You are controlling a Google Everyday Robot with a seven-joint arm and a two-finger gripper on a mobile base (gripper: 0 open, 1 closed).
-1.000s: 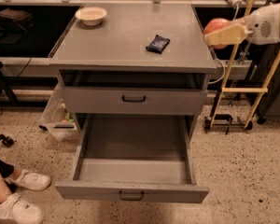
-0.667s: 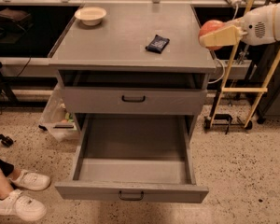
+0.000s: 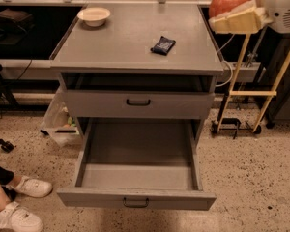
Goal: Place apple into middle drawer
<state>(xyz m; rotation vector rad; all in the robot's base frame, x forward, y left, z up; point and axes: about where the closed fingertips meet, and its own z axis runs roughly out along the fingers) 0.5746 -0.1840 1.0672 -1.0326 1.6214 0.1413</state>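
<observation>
— Where's the apple?
— Top right. The apple (image 3: 228,0) sits in the gripper (image 3: 232,14), out past the right edge of the cabinet top (image 3: 135,37) and higher than it

— Has the gripper really got hold of it?
— Yes. A pale finger (image 3: 239,22) lies right under the fruit, touching it, and the apple rests on no other surface, so the gripper is closed around it, about an apple's width apart. The second finger is mostly hidden behind the fruit

— And the middle drawer?
— The middle drawer (image 3: 135,178) is pulled far out toward the camera, low down, its long grey tray open to view, with a small dark handle (image 3: 136,203) on the front. The apple is well apart from it, up and to the right

— What else is around?
— The upper drawer (image 3: 183,105) shows its front panel with a dark gap above. On the cabinet top there is a white bowl (image 3: 94,16) at the back left and a dark blue packet (image 3: 163,45) right of the middle, well apart. A wooden stand (image 3: 251,93) is on the floor under the gripper, and two white shoes (image 3: 31,187) are at the bottom left
</observation>
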